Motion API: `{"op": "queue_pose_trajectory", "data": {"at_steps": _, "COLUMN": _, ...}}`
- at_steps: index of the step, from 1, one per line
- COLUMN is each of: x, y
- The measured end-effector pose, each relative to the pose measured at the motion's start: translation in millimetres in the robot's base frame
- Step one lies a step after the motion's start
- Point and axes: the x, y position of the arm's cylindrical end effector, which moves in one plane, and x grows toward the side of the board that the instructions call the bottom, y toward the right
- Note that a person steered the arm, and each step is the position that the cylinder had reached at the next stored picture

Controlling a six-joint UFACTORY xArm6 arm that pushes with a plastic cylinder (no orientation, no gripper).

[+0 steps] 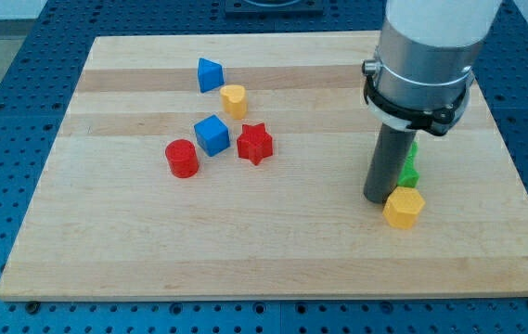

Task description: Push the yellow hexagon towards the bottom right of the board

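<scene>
The yellow hexagon (pixel 404 207) lies on the wooden board (pixel 245 250) at the view's right, below the middle. My tip (pixel 378 199) stands on the board right against the hexagon's upper left side. A green block (pixel 409 170) sits just above the hexagon, partly hidden behind the rod; its shape cannot be made out.
A cluster lies left of centre: a blue block (pixel 210 74), a yellow heart-like block (pixel 234 99), a blue cube (pixel 212 134), a red star (pixel 255 144) and a red cylinder (pixel 182 158). The board's right edge (pixel 523 195) is near the hexagon.
</scene>
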Motion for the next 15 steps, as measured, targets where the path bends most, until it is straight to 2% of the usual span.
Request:
{"op": "queue_pose_trajectory", "data": {"at_steps": 2, "x": 1, "y": -28}}
{"op": "queue_pose_trajectory", "data": {"at_steps": 3, "x": 4, "y": -25}}
{"op": "queue_pose_trajectory", "data": {"at_steps": 5, "x": 4, "y": 23}}
{"op": "queue_pose_trajectory", "data": {"at_steps": 7, "x": 35, "y": 37}}
{"op": "queue_pose_trajectory", "data": {"at_steps": 9, "x": 41, "y": 47}}
{"op": "queue_pose_trajectory", "data": {"at_steps": 10, "x": 35, "y": 40}}
{"op": "queue_pose_trajectory", "data": {"at_steps": 11, "x": 28, "y": 1}}
{"op": "queue_pose_trajectory", "data": {"at_steps": 12, "x": 13, "y": -13}}
{"op": "queue_pose_trajectory", "data": {"at_steps": 14, "x": -92, "y": -2}}
{"op": "queue_pose_trajectory", "data": {"at_steps": 15, "x": -128, "y": 10}}
